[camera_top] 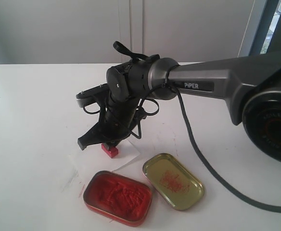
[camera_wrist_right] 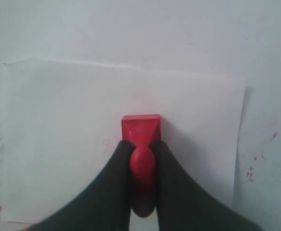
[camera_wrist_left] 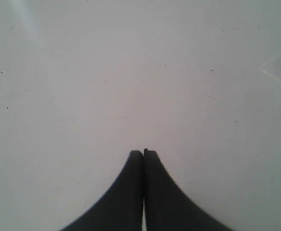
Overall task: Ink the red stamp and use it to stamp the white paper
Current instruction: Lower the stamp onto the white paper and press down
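Note:
My right gripper [camera_wrist_right: 141, 147] is shut on the knob of the red stamp [camera_wrist_right: 140, 126]. The stamp's square base points down at the white paper [camera_wrist_right: 58, 144], near the slip's middle. From the exterior camera the red stamp [camera_top: 110, 151] sits low on or just over the white paper [camera_top: 130, 157] under my right gripper [camera_top: 102, 140]; I cannot tell whether it touches. My left gripper [camera_wrist_left: 143, 153] is shut on nothing, over bare white table, and does not appear in the exterior view.
A tin of lumpy red ink paste [camera_top: 117, 196] lies in front of the paper. Its gold lid [camera_top: 173, 181], smeared red inside, lies beside it to the right. Red smudges mark the tabletop [camera_top: 78, 185]. The right arm's cable [camera_top: 212, 168] trails across the table.

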